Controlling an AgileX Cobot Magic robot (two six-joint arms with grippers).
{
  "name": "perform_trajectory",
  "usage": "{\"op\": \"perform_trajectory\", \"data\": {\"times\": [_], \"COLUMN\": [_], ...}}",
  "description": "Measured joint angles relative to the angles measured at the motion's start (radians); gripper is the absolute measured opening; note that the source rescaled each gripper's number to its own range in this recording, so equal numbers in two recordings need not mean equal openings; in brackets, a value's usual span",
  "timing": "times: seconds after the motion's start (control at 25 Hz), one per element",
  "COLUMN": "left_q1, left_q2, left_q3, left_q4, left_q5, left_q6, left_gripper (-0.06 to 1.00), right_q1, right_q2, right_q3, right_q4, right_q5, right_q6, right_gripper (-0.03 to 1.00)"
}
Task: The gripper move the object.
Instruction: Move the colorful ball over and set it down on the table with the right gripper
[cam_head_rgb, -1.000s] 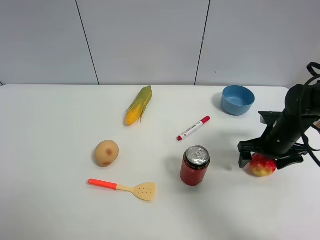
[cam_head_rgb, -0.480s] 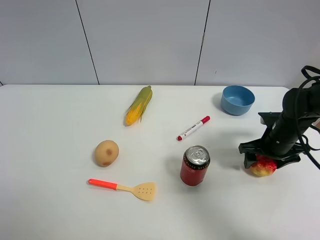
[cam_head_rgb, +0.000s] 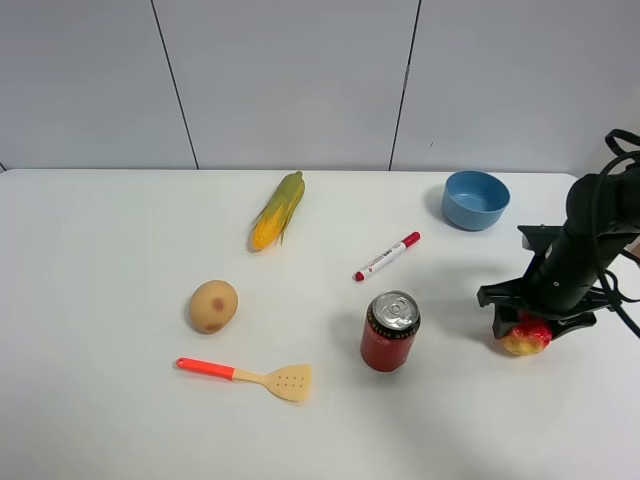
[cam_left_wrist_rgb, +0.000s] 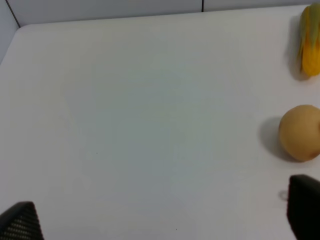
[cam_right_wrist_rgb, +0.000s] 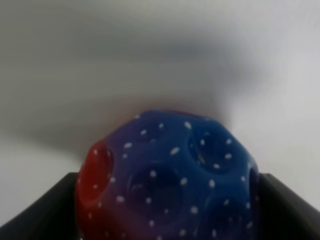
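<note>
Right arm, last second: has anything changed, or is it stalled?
The fingers of the right gripper have drawn in around the ball and now sit against both its sides. The ball has hardly shifted and is on the table. The can, marker, bowl, potato, corn and spatula have not moved.

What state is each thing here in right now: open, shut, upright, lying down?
right gripper: shut on the ball.
ball: clamped between its jaws.
left gripper: open, holding nothing.
can: upright.
marker: capped, lying flat.
bowl: upright, looks empty.
</note>
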Motion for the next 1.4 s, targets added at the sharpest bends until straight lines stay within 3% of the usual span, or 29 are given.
{"op": "perform_trajectory", "data": {"times": [0.36, 0.6, 0.76, 0.92, 1.16, 1.4], "left_q1": [0.0, 0.0, 0.0, 0.0, 0.0, 0.0], "left_q2": [0.0, 0.0, 0.0, 0.0, 0.0, 0.0], "left_q3": [0.0, 0.0, 0.0, 0.0, 0.0, 0.0], "left_q4": [0.0, 0.0, 0.0, 0.0, 0.0, 0.0], "left_q5": [0.0, 0.0, 0.0, 0.0, 0.0, 0.0], "left_q6": [0.0, 0.0, 0.0, 0.0, 0.0, 0.0], "left_gripper": [1.0, 1.0, 1.0, 1.0, 1.0, 1.0], "right_q1": [0.0, 0.001, 0.042, 0.138, 0.25, 0.268], "right_q2": [-0.215, -0.279, -0.279, -0.267, -0.164, 0.033], "right_q3": [-0.185, -0.408, -0.47, -0.475, -0.479, -0.479], "right_q4": [0.12, 0.245, 0.286, 0.29, 0.29, 0.29], "right_q5": [0.228, 0.259, 0.145, 0.007, -0.197, -0.427], "right_q6": [-0.154, -0.258, -0.373, -0.488, -0.513, -0.518], "right_gripper": [0.0, 0.0, 0.0, 0.0, 0.0, 0.0]}}
